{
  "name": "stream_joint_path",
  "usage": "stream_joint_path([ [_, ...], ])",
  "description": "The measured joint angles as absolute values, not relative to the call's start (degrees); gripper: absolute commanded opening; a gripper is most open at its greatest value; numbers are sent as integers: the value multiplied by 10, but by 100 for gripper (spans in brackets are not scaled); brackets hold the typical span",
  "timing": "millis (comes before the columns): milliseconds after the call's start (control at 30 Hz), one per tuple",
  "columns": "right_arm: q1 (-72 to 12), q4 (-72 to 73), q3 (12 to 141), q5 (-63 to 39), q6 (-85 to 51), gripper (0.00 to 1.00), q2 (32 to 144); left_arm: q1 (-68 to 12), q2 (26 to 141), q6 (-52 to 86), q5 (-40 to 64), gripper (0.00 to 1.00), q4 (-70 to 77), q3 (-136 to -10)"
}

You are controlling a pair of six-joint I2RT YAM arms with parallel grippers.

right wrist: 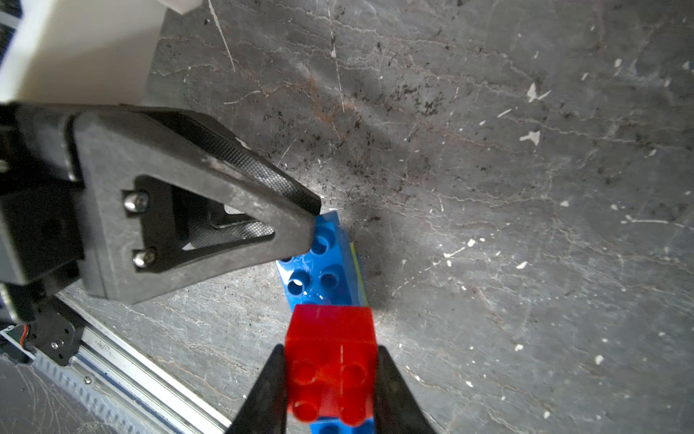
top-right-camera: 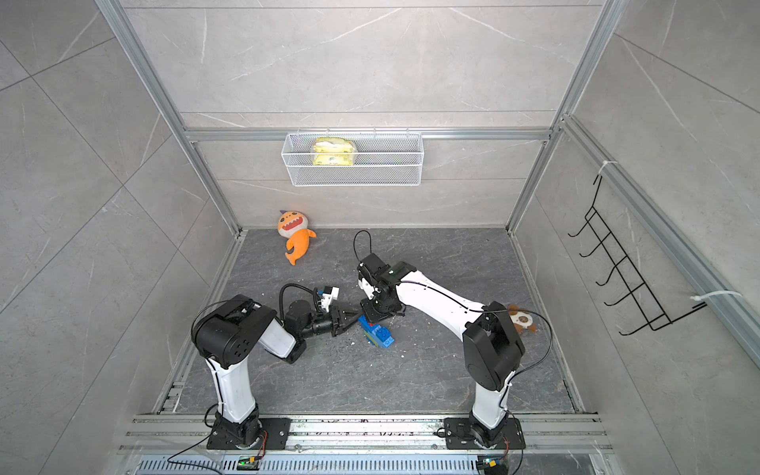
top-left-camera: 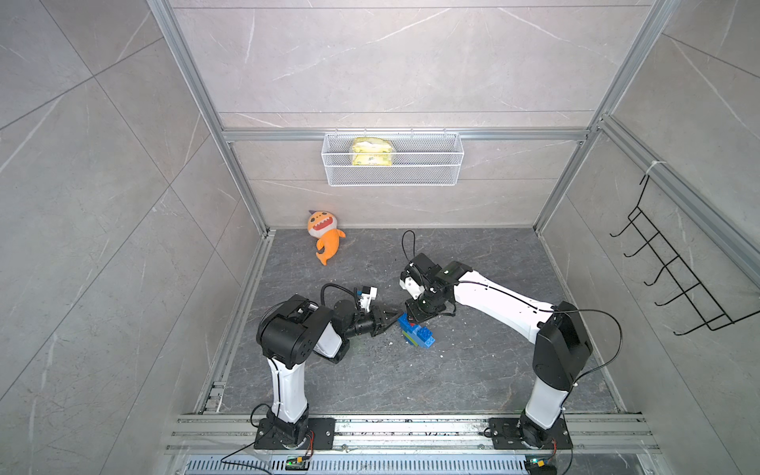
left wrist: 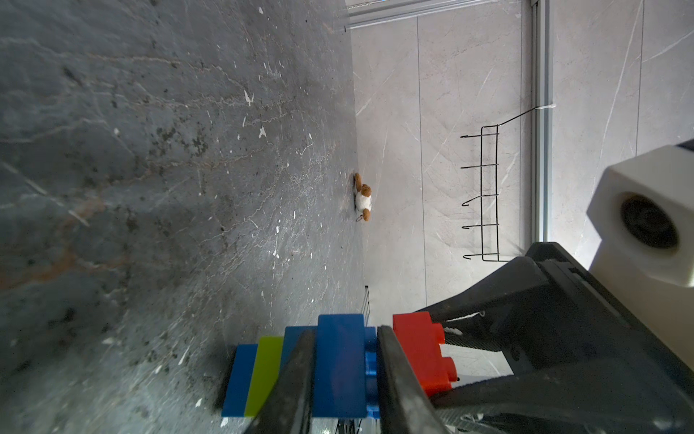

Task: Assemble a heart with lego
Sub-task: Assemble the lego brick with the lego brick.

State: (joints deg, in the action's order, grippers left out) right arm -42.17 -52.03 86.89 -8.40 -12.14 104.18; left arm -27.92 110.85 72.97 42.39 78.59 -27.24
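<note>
1. Overhead, in both top views, the heart lies on the dark table between the arms. The left gripper and right gripper meet at one end of it.
2. Left wrist: the left gripper pinches a blue brick of the heart, with the lime-green brick alongside.
3. Right wrist: the right gripper pinches the red brick over the blue studs.

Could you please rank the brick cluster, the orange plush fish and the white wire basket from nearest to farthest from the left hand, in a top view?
1. The brick cluster: right at the left hand, mid-floor.
2. The orange plush fish: back-left floor corner.
3. The white wire basket: up on the back wall.
</note>
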Motion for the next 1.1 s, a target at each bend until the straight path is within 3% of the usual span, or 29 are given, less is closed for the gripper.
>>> stream_joint_path([
  [1100,-421,-552,932,-102,10,25,1107,-279,1108,730,421,14,787,-267],
])
